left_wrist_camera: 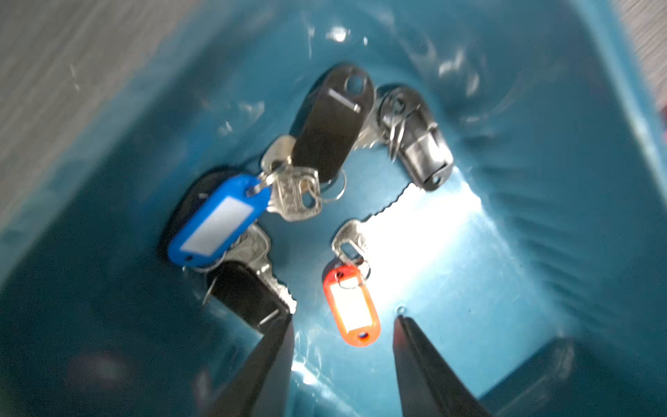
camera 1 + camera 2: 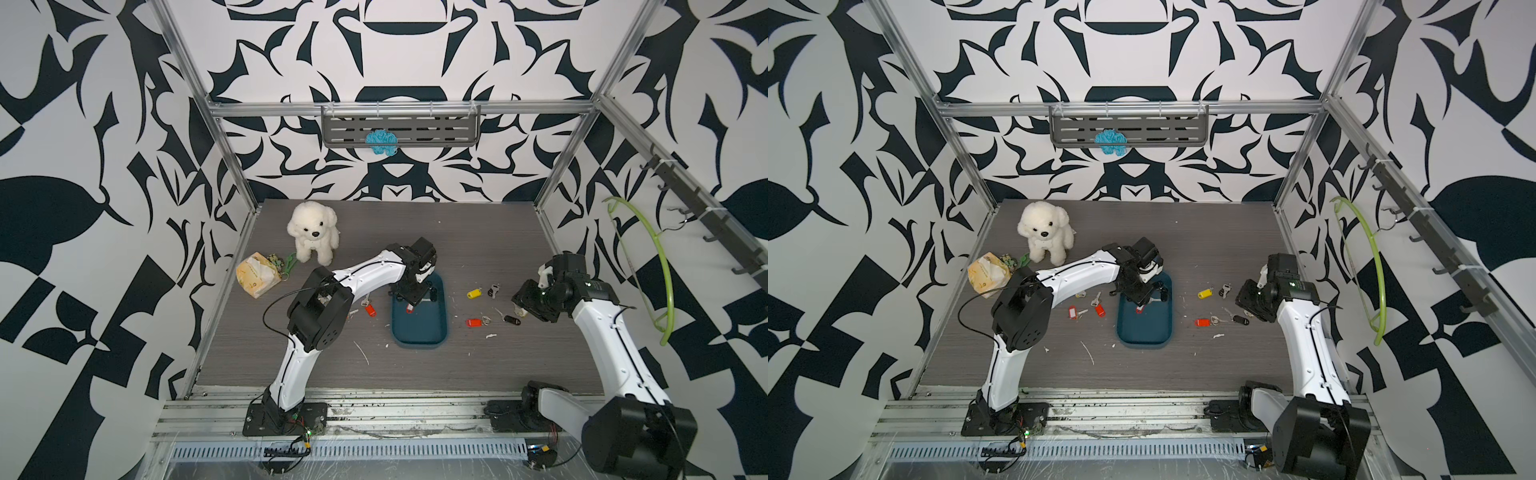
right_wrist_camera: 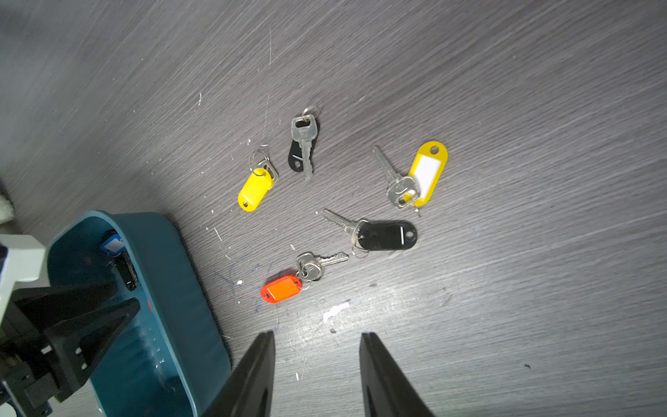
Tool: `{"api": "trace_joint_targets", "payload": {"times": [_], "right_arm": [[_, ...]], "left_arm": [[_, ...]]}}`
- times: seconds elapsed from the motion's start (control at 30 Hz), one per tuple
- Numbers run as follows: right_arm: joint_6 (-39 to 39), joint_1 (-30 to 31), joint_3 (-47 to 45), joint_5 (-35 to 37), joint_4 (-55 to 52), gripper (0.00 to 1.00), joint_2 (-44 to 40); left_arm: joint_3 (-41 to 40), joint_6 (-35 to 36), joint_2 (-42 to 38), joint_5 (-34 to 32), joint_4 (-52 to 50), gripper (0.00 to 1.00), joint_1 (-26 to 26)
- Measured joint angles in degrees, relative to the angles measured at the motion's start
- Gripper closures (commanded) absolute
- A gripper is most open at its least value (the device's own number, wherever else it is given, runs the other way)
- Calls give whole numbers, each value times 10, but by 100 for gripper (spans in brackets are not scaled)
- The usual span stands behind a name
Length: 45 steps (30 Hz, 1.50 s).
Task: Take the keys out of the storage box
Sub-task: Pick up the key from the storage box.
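The teal storage box (image 2: 420,332) lies mid-table. My left gripper (image 1: 343,318) reaches down into it, open, its tips either side of a red-tagged key (image 1: 352,307) without closing on it. Also in the box are a blue-tagged key (image 1: 220,220) and black fobs (image 1: 332,119). In both top views the left gripper (image 2: 409,305) (image 2: 1142,306) hangs over the box's far half. Several keys (image 3: 426,173) lie on the table right of the box, and a few red-tagged ones (image 2: 1099,309) left of it. My right gripper (image 3: 317,335) hovers open and empty near a red-tagged key (image 3: 281,289).
A white plush dog (image 2: 313,237) sits at the back left, with a yellow packet (image 2: 257,274) and a green-handled item (image 2: 289,264) beside it. A grey slotted shelf (image 2: 401,126) hangs on the back wall. A green hoop (image 2: 660,266) hangs from hooks on the right wall.
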Motion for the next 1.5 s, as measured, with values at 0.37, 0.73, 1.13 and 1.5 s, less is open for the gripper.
{"api": "trace_joint_targets", "payload": {"times": [0.37,0.73,1.13,1.5], "right_arm": [[0,0,0,-2,0,57,2],[0,0,0,-4,0,58,2],[-2,0,0,-4,0,58,2],[-2,0,0,-5,0,59,2]], "left_arm": [[1,7,25,13,8,54,0],[8,6,30,13,13,59,0],[19,1,46,13,13,74,0],[28,-9,49,15,9,100,0]]}}
